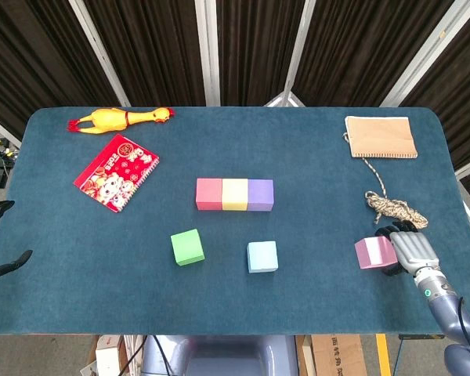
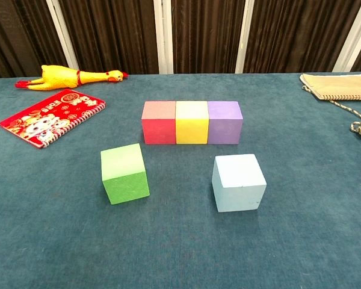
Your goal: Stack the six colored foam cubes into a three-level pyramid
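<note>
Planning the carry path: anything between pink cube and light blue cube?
Head view shows only bare table cloth between pink cube and light blue cube.

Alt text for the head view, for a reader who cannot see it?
The right hand touches a pink cube at the blue table's right edge. Red, yellow and purple cubes form a centre row, with green cube and light blue cube loose in front.
</note>
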{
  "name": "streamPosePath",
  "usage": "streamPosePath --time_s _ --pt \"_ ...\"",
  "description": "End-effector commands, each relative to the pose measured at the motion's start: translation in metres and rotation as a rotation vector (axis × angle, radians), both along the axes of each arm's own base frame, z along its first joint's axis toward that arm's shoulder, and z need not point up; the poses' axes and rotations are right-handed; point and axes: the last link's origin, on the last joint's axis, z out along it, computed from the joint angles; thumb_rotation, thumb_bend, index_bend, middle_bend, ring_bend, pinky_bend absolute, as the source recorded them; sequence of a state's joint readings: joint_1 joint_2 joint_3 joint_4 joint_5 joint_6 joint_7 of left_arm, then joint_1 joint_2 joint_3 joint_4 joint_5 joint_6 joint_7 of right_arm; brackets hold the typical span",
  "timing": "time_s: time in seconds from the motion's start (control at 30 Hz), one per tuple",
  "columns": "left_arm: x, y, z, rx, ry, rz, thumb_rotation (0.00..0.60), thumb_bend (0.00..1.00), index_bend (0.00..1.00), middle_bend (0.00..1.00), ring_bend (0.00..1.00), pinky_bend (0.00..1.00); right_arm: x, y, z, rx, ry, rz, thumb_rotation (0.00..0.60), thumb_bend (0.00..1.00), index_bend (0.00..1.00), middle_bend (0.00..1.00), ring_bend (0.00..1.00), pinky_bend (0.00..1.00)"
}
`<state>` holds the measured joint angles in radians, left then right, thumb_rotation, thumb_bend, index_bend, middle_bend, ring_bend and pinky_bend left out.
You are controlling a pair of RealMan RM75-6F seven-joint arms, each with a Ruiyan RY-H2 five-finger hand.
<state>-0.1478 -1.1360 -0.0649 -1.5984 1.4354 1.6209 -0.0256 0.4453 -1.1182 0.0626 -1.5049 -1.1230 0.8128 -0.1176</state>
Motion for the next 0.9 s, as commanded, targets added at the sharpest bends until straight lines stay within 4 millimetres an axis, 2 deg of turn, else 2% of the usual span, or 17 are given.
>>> streamPosePath --time_s 0.03,0.9 --pt "-0.0007 0.0006 -0.0002 0.004 -0.002 0.006 0.6 0.2 0.16 0.16 0.0 0.0 -0.0001 -0.0003 -0.0009 -0.002 -0.005 0.003 0.6 0.18 0.31 0.28 0.12 0.02" --pt "-0.0014 0.0037 -0.0018 0.025 -0.039 0.017 0.6 0.2 0.17 0.16 0.0 0.0 0.0021 -0.0047 -0.0054 -0.017 -0.029 0.022 0.6 0.18 0.34 0.32 0.15 0.02"
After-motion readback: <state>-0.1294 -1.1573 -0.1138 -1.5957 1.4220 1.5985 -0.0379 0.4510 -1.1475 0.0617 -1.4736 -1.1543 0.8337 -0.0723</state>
